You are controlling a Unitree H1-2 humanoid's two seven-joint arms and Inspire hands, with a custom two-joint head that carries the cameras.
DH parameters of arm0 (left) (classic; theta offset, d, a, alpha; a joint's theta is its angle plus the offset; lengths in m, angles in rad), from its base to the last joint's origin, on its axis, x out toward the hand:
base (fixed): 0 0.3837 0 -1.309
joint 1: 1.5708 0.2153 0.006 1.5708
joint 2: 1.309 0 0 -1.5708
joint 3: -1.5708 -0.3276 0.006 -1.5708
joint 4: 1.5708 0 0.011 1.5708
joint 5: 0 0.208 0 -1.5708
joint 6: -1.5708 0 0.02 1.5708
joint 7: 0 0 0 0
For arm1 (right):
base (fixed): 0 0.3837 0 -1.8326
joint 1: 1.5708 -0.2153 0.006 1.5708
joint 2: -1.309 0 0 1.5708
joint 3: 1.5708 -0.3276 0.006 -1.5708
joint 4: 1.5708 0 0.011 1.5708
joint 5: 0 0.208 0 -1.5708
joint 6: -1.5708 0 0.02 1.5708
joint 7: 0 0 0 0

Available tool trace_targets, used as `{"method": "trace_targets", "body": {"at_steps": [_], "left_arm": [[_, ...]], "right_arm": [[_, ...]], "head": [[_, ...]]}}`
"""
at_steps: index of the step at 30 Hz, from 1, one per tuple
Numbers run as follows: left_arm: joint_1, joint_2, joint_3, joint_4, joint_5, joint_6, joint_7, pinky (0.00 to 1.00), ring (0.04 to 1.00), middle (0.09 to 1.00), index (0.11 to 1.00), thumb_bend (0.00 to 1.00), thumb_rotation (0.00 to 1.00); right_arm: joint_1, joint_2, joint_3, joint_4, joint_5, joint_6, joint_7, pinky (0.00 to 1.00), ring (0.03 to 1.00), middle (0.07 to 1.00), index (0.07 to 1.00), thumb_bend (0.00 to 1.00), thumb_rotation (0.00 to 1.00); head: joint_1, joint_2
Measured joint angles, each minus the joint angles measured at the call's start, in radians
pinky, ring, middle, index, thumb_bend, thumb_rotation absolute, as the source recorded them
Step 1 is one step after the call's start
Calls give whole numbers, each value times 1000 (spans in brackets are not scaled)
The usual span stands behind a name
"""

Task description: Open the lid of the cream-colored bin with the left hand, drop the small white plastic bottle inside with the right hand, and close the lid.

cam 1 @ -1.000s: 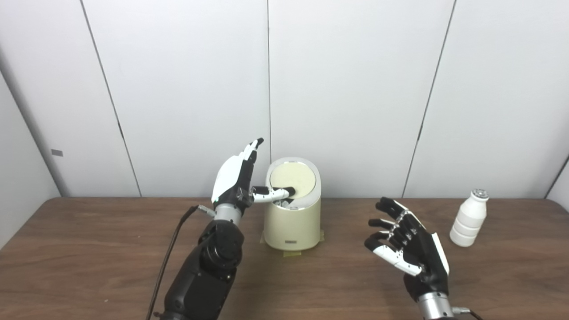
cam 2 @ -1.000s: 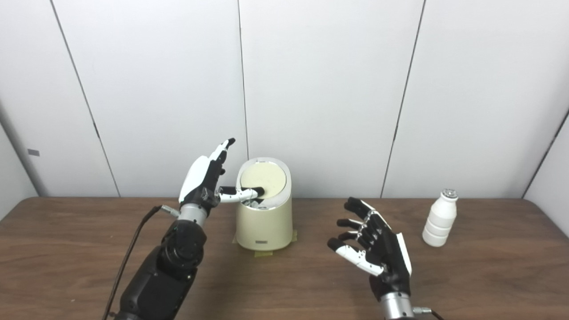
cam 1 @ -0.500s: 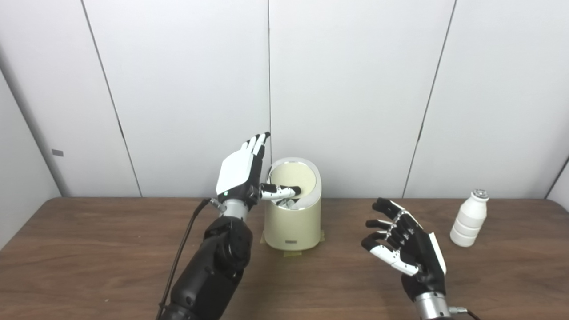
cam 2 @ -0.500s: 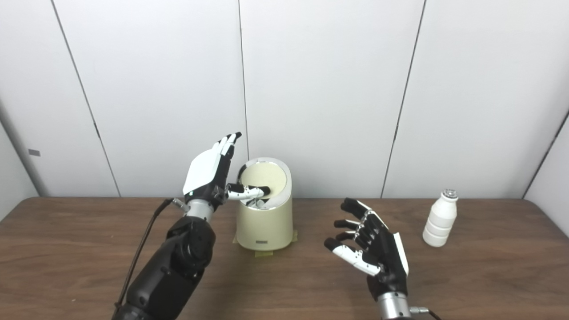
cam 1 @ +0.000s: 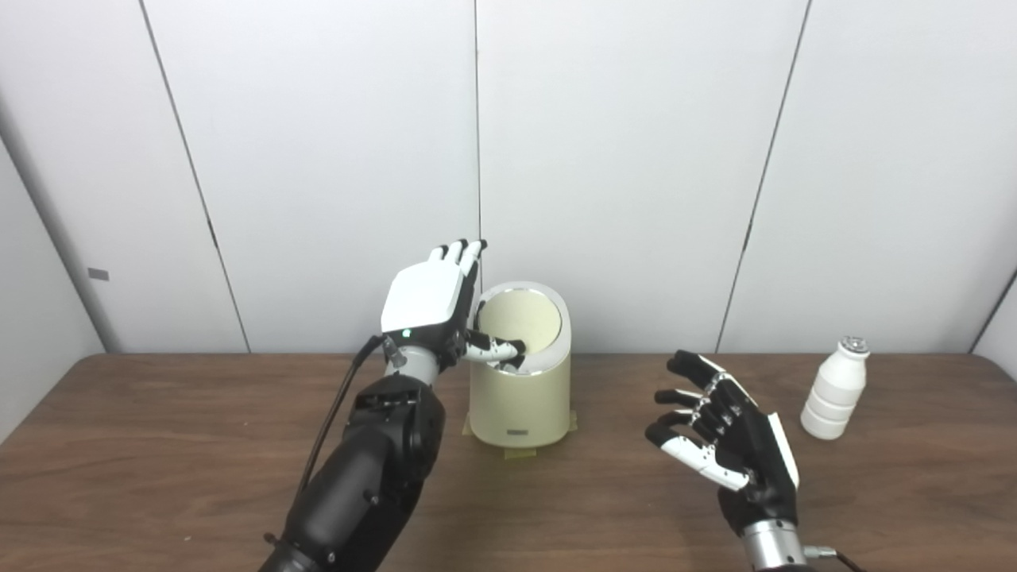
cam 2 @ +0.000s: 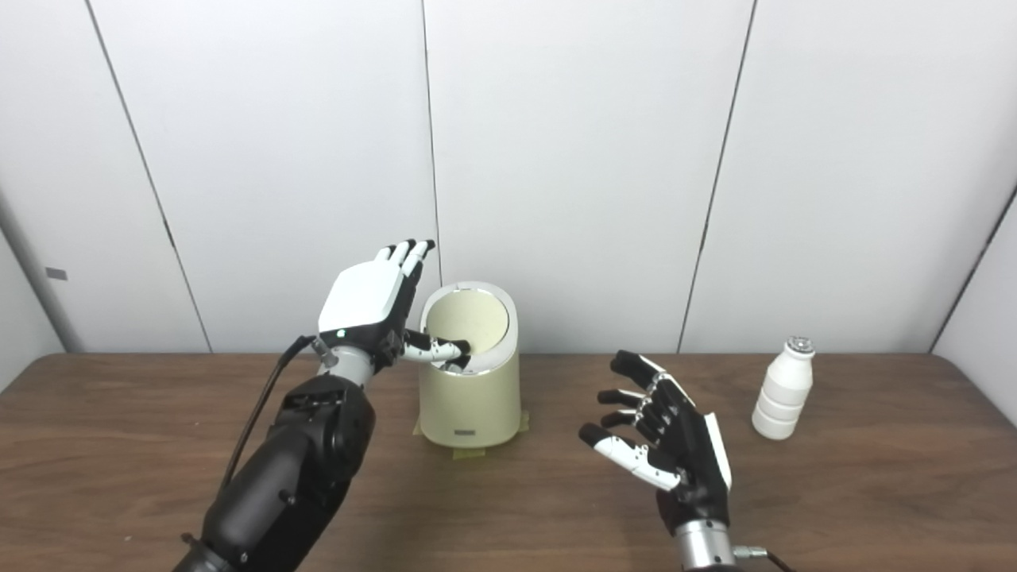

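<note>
- Cream-coloured cylindrical plastic bin (cam 1: 520,397) stands at back centre of the brown wooden table (cam 1: 159,461), its round lid (cam 1: 520,322) shut
- Left hand (cam 1: 433,306) beside the bin's left rim, fingers straight and apart, thumb (cam 1: 496,348) over the front edge of the lid; grasps nothing
- Right hand (cam 1: 727,433) hovers palm facing left, fingers half curled, empty
- Small white ribbed plastic bottle (cam 1: 830,391) upright at far right of the table, well apart from the right hand
</note>
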Motion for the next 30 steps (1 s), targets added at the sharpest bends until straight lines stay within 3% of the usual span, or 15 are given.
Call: {"method": "trace_targets", "body": {"at_steps": [4,6,9,13,16,21,27,30], "left_arm": [[2,-3,19,-8,17,0,-33,770,1000,1000,1000,815,0],[11,-12,45,-12,-8,-4,-5,759,992,1000,1000,815,14],[62,-47,141,-35,-135,-103,104,700,928,991,992,733,194],[152,-107,282,-100,-347,-229,198,710,869,919,942,711,258],[190,-127,332,-182,-472,-275,201,690,864,915,920,685,293],[306,-146,387,-353,-631,-280,180,693,819,864,850,680,322],[504,-136,445,-380,-786,-284,158,553,714,774,795,681,292],[559,-110,452,-379,-844,-323,133,542,686,746,781,679,245]], "right_arm": [[0,0,1,0,0,0,0,479,626,777,740,773,195],[0,1,1,-1,0,1,0,478,624,776,740,773,195],[0,0,1,-1,2,1,1,482,625,779,744,784,217],[1,-1,4,-5,-9,5,-3,478,624,776,750,780,247],[1,-1,6,-6,-17,5,-3,473,613,770,749,781,255],[0,-1,10,-6,-17,5,-3,473,616,775,749,774,243],[0,-12,3,-6,4,4,2,486,631,773,752,795,228],[-7,-18,1,-6,4,4,2,563,663,793,777,813,230]], "head": [[0,0],[0,0],[2,3],[3,0],[3,-2],[6,-2],[-5,-3],[-20,0]]}}
